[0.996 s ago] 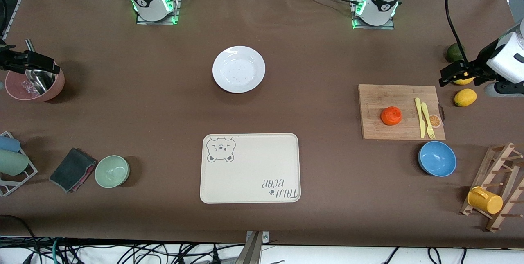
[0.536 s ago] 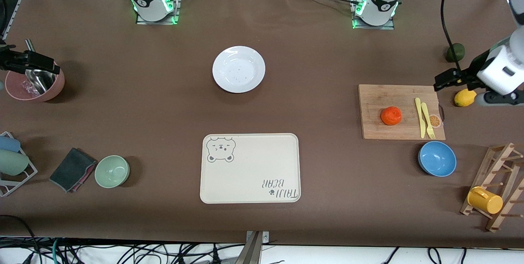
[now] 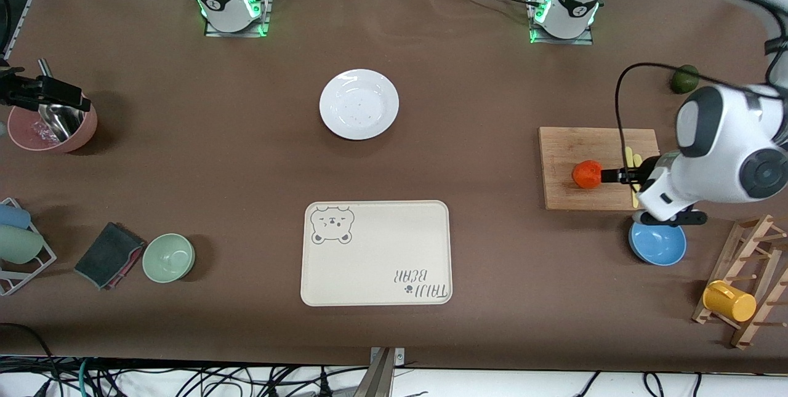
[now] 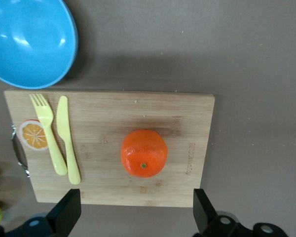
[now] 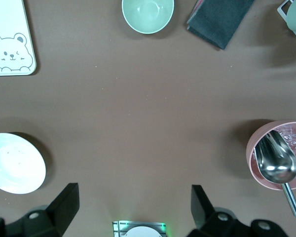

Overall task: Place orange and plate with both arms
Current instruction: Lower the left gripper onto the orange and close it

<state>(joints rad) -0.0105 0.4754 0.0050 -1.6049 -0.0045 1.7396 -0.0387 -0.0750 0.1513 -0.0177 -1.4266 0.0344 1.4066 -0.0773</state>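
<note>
A: Plate (image 3: 359, 104) sits on the brown surface (image 3: 492, 108), at 12 o'clock from the tray (image 3: 375, 253), untouched. The right gripper (image 3: 46, 90) waits over the pink bowl (image 3: 52, 129) at the right arm's end, jaws spread wide, nothing in them.

B: And the board (image 3: 600, 168)?

A: At the left arm's end, carrying the orange (image 3: 587, 174), with a knife (image 4: 68, 139) and fork (image 4: 47, 132) at its 3 o'clock in the front view. The left gripper (image 4: 137, 210) hangs above the orange, jaws wide apart and empty.

B: What might spoil it?

A: In the left wrist view the orange lies a little off the midline between the fingers (image 4: 66, 212). My guess: a straight descent could nudge it with one finger, and being round it would roll across the board, perhaps toward the cutlery. A hard squeeze might also squirt it out sideways.
</note>
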